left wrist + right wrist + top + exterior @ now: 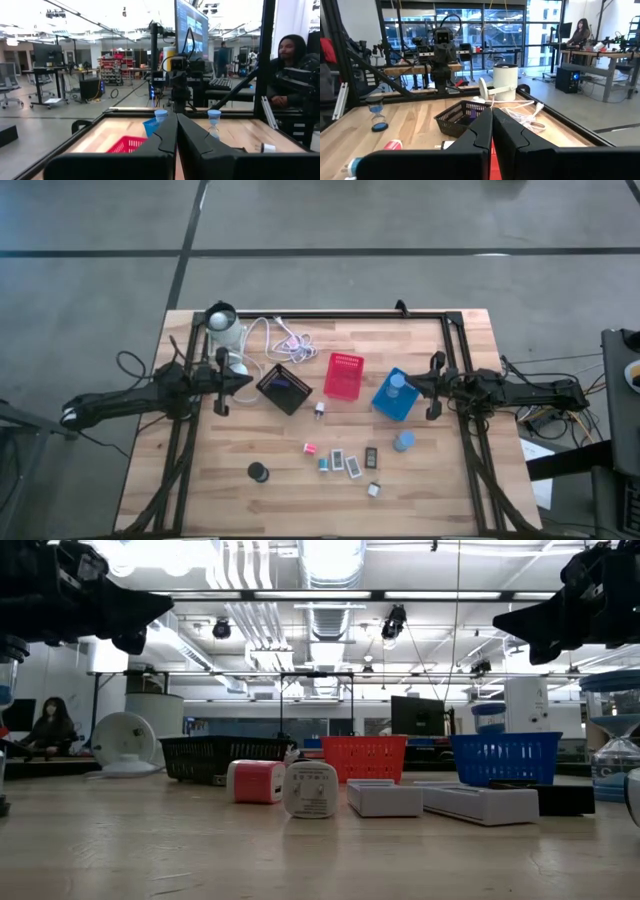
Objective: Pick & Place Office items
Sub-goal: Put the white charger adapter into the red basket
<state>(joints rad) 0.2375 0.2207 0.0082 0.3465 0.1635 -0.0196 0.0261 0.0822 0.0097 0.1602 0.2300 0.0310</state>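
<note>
The office items lie scattered on the wooden table's near half: a black disc (259, 471), a pink block (310, 448), a teal block (323, 464), white blocks (353, 467), a black block (371, 456) and a pale-blue round piece (404, 442). A second pale-blue piece (395, 383) stands in the blue bin. A tiny white piece (320, 409) lies near the red bin. My left gripper (250, 383) hovers shut and empty at the left, beside the black bin. My right gripper (410, 385) hovers shut and empty at the right, next to the blue bin. Both point level toward the middle of the table.
A black mesh bin (284, 388), a red one (343, 376) and a blue one (395, 396) stand in a row across the table's middle. A white lamp (222, 320) with its cable (280, 335) sits at the far left. A person (287, 55) sits beyond the table.
</note>
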